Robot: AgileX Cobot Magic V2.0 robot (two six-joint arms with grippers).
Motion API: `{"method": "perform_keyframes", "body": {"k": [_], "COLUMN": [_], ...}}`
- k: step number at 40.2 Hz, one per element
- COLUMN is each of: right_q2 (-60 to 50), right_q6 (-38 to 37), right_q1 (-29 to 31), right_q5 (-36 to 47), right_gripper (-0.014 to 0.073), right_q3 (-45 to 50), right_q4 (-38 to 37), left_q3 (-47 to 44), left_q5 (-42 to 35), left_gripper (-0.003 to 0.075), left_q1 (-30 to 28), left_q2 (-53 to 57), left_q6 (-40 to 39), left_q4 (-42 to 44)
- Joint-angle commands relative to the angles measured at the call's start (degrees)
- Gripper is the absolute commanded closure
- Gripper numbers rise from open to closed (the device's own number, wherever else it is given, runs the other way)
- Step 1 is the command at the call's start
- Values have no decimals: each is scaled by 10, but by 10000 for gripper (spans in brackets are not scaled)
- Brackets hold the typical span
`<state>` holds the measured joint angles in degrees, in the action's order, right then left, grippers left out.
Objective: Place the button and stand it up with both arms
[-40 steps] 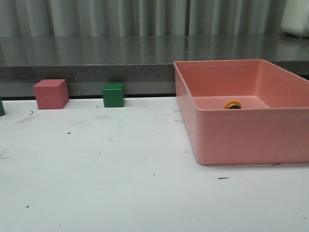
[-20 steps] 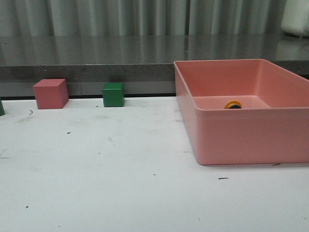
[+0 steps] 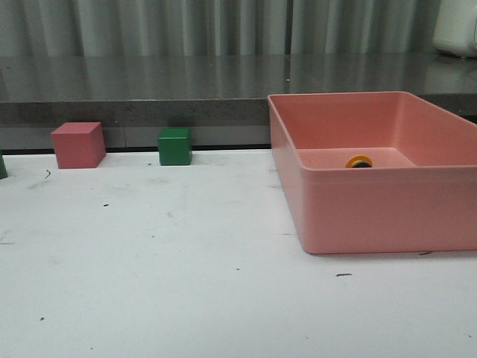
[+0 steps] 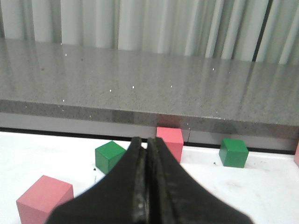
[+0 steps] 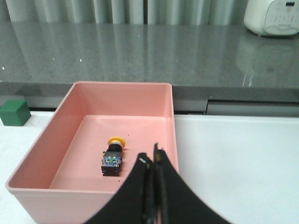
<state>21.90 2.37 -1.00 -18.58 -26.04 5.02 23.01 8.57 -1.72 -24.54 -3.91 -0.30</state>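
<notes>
The button (image 5: 113,157) lies on its side on the floor of the pink bin (image 5: 65,126), yellow cap toward the bin's far wall. In the front view only its yellow cap (image 3: 359,161) and a bit of its black body peek over the bin's (image 3: 373,216) front wall. My right gripper (image 5: 153,156) is shut and empty, held high just short of the bin's near side, a short way right of the button. My left gripper (image 4: 146,142) is shut and empty, over the table's left side near the cubes. Neither arm shows in the front view.
A pink cube (image 3: 77,145) and a green cube (image 3: 175,146) stand at the table's back edge under a grey counter ledge (image 3: 149,104). The left wrist view shows another pink cube (image 4: 44,198) and green cube (image 4: 109,156) closer in. A white appliance (image 5: 273,16) sits on the counter.
</notes>
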Motion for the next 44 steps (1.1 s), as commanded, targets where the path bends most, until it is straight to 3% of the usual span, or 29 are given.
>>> {"method": "perform_keyframes", "body": {"k": [1,7,11,17,19,22,25,33,44], "right_q2": [40,57,65,81,87,104,128,270,503], "right_q6": [5,5,5,5,5,5,5,5,5], "right_q1": [4,4,4,4,4,4,3,0,-81], "right_q5": [38,40,40,44,47,68,93,99,-6], "right_gripper": [660,656,578,268,132,-8,-71,-68,-52], "right_q3": [-29,-29,-28,-28,-28,-28,-29,-87,-267], "right_q4": [4,5,5,5,5,5,21,67,70], "left_q3": [22,22,22,22,22,22,22,22,22], "left_q5": [-55,-56,-59,-59,-59,-59,-59,-59,-59], "left_gripper": [740,726,601,244,152,71,59,60,60], "left_q1": [-1,-1,-1,-1,-1,-1,-1,-1,-1], "left_q2": [-40,-48,-48,-48,-48,-48,-48,-48,-48], "left_q6": [-4,-4,-4,-4,-4,-4,-4,-4,-4], "left_q4": [-1,-3,-3,-3,-3,-3,-3,-3,-3]}}
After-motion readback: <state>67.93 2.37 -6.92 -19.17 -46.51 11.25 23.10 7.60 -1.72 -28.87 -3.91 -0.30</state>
